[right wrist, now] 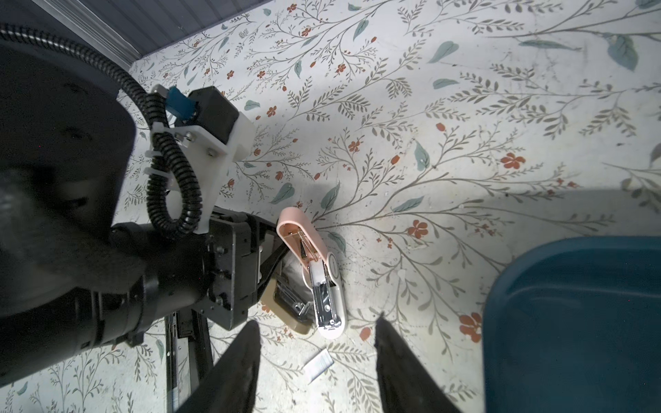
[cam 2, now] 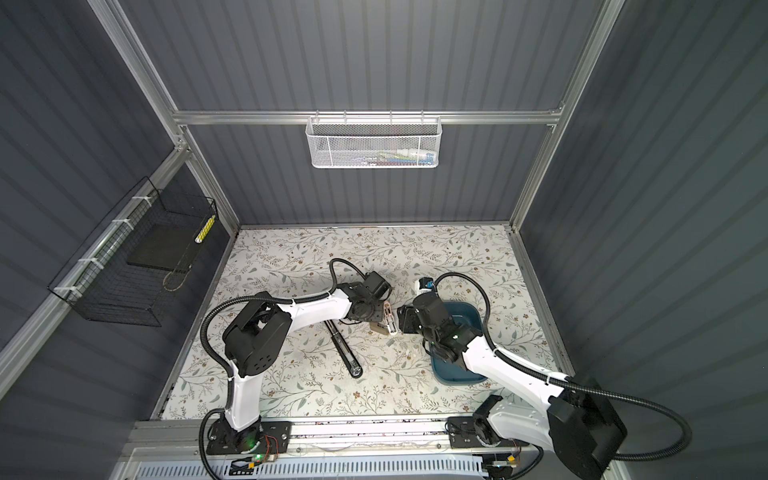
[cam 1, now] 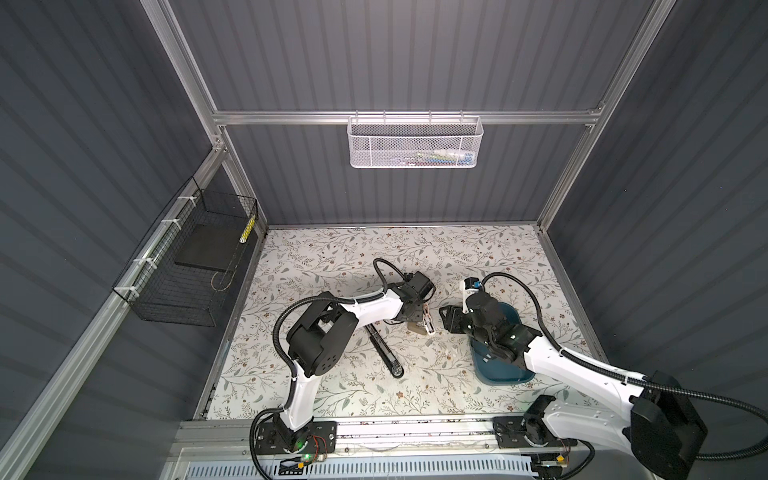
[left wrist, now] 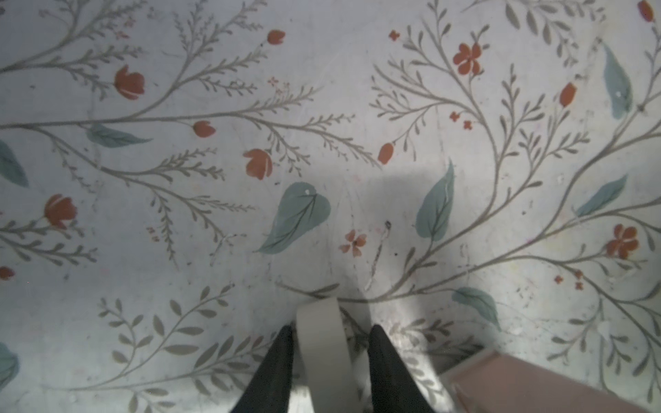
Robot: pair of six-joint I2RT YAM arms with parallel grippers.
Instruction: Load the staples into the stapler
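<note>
A pink-and-white stapler [right wrist: 327,300] lies hinged open on the floral table, its pink lid [right wrist: 304,232] tipped back and its metal magazine bare. It shows in both top views [cam 1: 428,323] [cam 2: 390,322]. A tan stapler [right wrist: 297,323] lies against it. My left gripper [left wrist: 331,329] stands around a pale bar [left wrist: 322,350]: one finger touches it, with a gap at the other. A silvery strip of staples [right wrist: 319,364] lies flat on the table [cam 1: 428,343]. My right gripper [right wrist: 318,319] hovers open above the strip, which lies between its fingers.
A long black stapler [cam 1: 384,351] lies left of the grippers. A blue tray [cam 1: 498,370] sits under my right arm. A black wire basket [cam 1: 187,266] hangs on the left wall and a white mesh basket [cam 1: 415,143] on the back wall.
</note>
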